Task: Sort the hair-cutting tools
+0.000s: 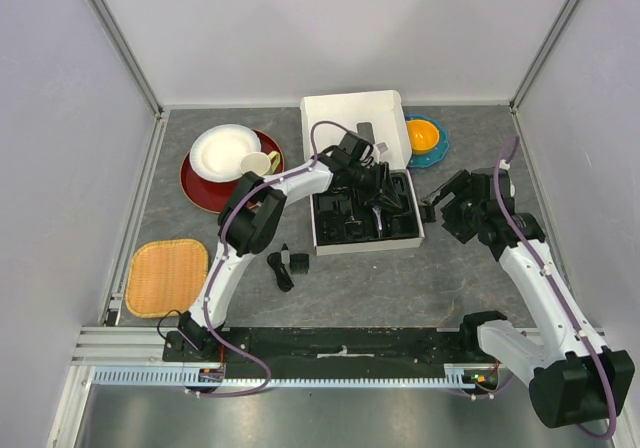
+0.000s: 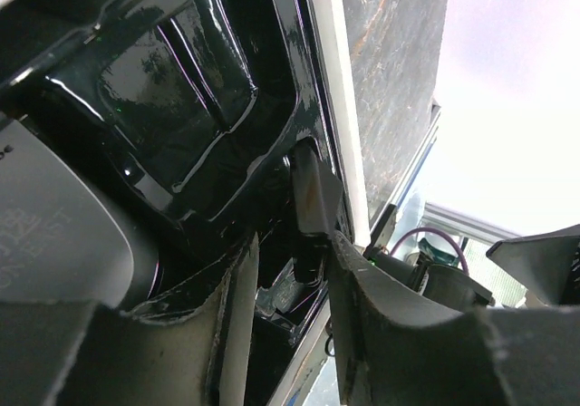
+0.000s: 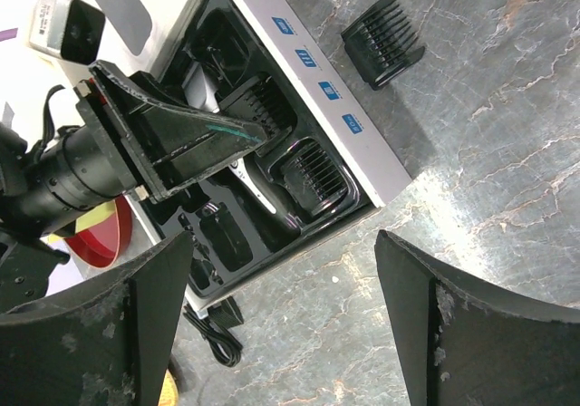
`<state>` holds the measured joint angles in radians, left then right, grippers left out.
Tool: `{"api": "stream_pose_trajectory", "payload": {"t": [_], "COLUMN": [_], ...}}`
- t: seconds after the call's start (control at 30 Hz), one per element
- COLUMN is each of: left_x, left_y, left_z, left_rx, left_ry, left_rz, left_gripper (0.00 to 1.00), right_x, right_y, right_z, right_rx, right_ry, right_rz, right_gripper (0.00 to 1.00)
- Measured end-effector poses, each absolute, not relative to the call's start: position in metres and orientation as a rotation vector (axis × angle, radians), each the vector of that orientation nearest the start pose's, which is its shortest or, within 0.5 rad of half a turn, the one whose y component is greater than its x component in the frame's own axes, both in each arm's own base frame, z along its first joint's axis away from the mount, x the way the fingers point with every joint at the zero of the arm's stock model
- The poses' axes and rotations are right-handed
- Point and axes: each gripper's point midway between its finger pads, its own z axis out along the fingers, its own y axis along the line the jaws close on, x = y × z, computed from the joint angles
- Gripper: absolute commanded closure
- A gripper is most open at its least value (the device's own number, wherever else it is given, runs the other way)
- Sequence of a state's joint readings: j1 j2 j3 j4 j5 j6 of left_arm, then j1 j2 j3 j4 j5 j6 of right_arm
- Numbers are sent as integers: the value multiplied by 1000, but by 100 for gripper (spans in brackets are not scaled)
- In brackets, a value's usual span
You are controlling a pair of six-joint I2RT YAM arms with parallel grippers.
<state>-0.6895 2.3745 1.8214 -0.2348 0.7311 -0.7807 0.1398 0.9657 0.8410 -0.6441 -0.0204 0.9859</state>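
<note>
The white box with its black tray [image 1: 318,236] sits mid-table. My left gripper [image 1: 385,196] reaches down into the tray [image 2: 227,89]. In the left wrist view its jaws [image 2: 292,243] stand a little apart, with a thin black piece [image 2: 313,198] between them, against the right finger only. The right wrist view shows the black-and-silver clipper [image 3: 256,181] and a black comb attachment [image 3: 313,172] lying in tray slots under the left gripper. Another comb attachment [image 3: 382,42] lies on the table beside the box. My right gripper [image 1: 437,206] hovers open and empty right of the box [image 3: 283,243].
A black cable with its plug [image 1: 285,266] lies on the table left of the box. The box lid [image 1: 350,126] stands behind it. A red plate with a white plate and cup [image 1: 225,163] is far left, a yellow bowl [image 1: 424,134] far right, a woven mat [image 1: 168,276] near left.
</note>
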Motion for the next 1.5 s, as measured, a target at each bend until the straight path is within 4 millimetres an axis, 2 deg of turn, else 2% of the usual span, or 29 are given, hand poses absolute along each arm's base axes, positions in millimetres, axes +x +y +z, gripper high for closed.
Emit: {"api": "stream_pose_trajectory", "payload": {"t": [0.3, 0.47, 0.57, 0.73, 0.77, 0.87, 1.07, 1.2, 1.3, 1.4, 1.5], "left_x": [352, 358, 360, 360, 358, 351, 332, 320, 314, 304, 299], "left_y": [-451, -443, -442, -433, -428, -414, -377, -349, -328, -306, -295], "left_z": [76, 95, 104, 108, 109, 117, 143, 146, 141, 135, 136], "left_rx": [294, 295, 302, 299, 296, 298, 298, 260, 218, 181, 164], "left_ry": [2643, 2603, 2578, 2571, 2574, 2560, 2498, 2482, 2479, 2483, 2471], "left_rz": [-1334, -1275, -1259, -1206, -1182, -1128, -1031, -965, -900, -834, -804], "left_gripper": [58, 63, 67, 71, 71, 71, 71, 71, 70, 70, 69], "right_x": [279, 284, 290, 307, 311, 322, 343, 356, 363, 364, 365], "right_y": [77, 77, 79, 89, 91, 96, 115, 132, 141, 141, 137], "right_z": [153, 147, 149, 155, 154, 148, 133, 116, 103, 90, 81], "right_rx": [934, 916, 894, 794, 774, 719, 603, 525, 484, 474, 477], "right_ry": [2279, 2297, 2288, 2262, 2264, 2276, 2327, 2374, 2409, 2434, 2450], "right_rz": [511, 500, 515, 572, 577, 579, 567, 542, 518, 480, 440], "right_gripper": [13, 16, 28, 62, 71, 83, 100, 100, 100, 100, 100]}}
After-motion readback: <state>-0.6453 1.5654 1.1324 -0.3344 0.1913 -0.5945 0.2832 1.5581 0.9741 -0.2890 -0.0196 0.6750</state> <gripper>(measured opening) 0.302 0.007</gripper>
